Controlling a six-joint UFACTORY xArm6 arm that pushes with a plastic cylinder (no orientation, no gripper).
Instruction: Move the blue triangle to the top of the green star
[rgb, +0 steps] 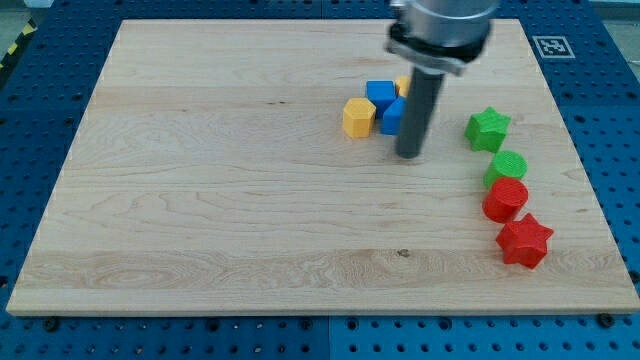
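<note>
Two blue blocks touch each other near the board's upper middle. The upper one (380, 92) looks like a cube. The lower one (391, 116) is partly hidden behind my rod, so its shape is hard to make out. The green star (488, 129) lies to the view's right of them, apart from the cluster. My tip (409, 155) rests on the board just below and right of the lower blue block, between the blue blocks and the green star, closer to the blue ones.
A yellow hexagon (358, 116) touches the blue blocks on their left. Another yellow block (402, 86) peeks out behind the rod. Below the green star run a green round block (507, 166), a red round block (505, 199) and a red star (524, 241).
</note>
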